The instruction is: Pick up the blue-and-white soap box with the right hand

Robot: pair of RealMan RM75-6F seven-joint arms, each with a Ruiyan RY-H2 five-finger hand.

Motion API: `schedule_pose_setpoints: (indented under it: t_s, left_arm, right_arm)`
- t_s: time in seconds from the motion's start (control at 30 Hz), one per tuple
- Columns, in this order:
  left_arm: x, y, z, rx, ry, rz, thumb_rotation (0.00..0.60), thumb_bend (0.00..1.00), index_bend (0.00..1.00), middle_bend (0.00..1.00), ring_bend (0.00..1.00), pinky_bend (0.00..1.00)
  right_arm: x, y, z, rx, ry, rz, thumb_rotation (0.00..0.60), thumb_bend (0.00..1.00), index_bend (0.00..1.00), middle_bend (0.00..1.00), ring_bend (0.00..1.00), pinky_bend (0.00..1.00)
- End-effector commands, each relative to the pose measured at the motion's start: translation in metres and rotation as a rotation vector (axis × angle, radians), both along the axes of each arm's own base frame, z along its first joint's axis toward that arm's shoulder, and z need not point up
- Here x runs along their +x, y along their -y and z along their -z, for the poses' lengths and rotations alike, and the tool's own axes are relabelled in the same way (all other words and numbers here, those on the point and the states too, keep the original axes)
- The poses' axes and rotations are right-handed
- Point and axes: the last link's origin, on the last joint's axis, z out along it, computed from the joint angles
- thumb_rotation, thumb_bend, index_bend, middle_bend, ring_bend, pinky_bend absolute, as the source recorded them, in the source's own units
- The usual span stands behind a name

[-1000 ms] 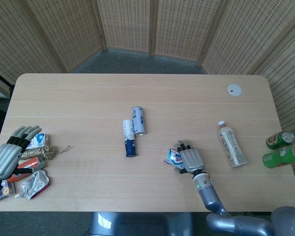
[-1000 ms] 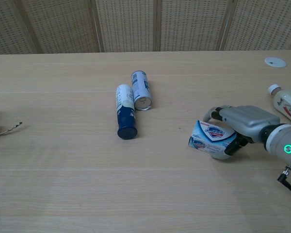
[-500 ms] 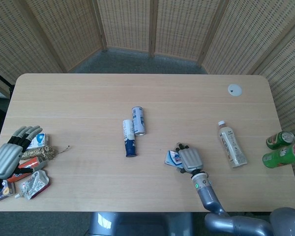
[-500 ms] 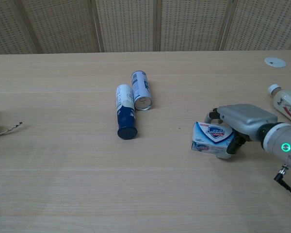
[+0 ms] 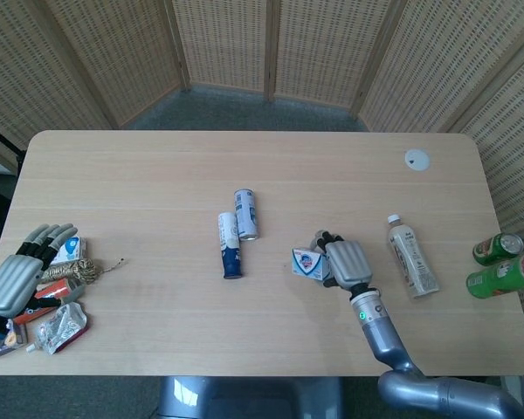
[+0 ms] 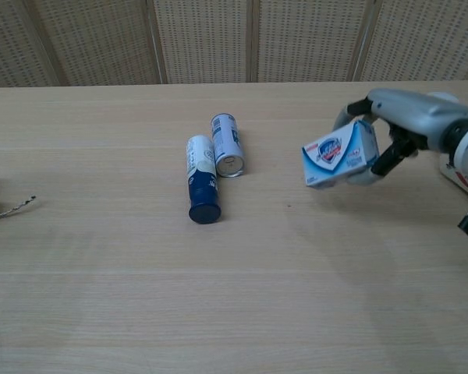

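The right robot hand (image 6: 390,128), grey metal with grey fingertips, has its fingers wrapped round the blue-and-white soap box (image 6: 339,154), a glossy rectangular carton held tilted and clear of the pale wood-grain desk (image 6: 234,296). Two cylindrical spray cans (image 6: 210,167) lie side by side near the desk's middle. The left robot hand (image 5: 17,272) rests with fingers spread, holding nothing, over crinkled packets (image 5: 59,327) at the left edge.

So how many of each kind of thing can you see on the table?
Soap box, held by the right hand: 1
Spray cans: 2
Bottle: 1
Green cans: 2
White disc: 1
Pile by the left hand: too jumbled to count
Total: 7, plus the pile
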Motion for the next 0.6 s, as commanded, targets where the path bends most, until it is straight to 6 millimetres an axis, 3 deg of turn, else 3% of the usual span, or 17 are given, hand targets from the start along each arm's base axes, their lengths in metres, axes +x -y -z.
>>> schedule_pose_setpoints:
  t_s: [0.03,0.27,0.6]
  left_arm:
    - [0.001,0.000,0.002,-0.005,0.001,0.003,0.404,0.29,0.00,0.00,0.00,0.00]
    - [0.005,0.000,0.001,-0.001,-0.005,0.008,0.405,0.30,0.00,0.00,0.00,0.00]
    - [0.005,0.004,0.000,0.008,-0.014,-0.004,0.404,0.29,0.00,0.00,0.00,0.00]
  right_arm:
    - [0.012,0.013,-0.034,-0.074,0.087,-0.015,0.599,0.19,0.46,0.27,0.30,0.82]
    - [0.023,0.033,-0.080,-0.154,0.151,-0.026,0.600,0.19,0.46,0.27,0.30,0.82]
    - [0.033,0.052,-0.129,-0.246,0.234,-0.031,0.600,0.19,0.46,0.27,0.30,0.82]
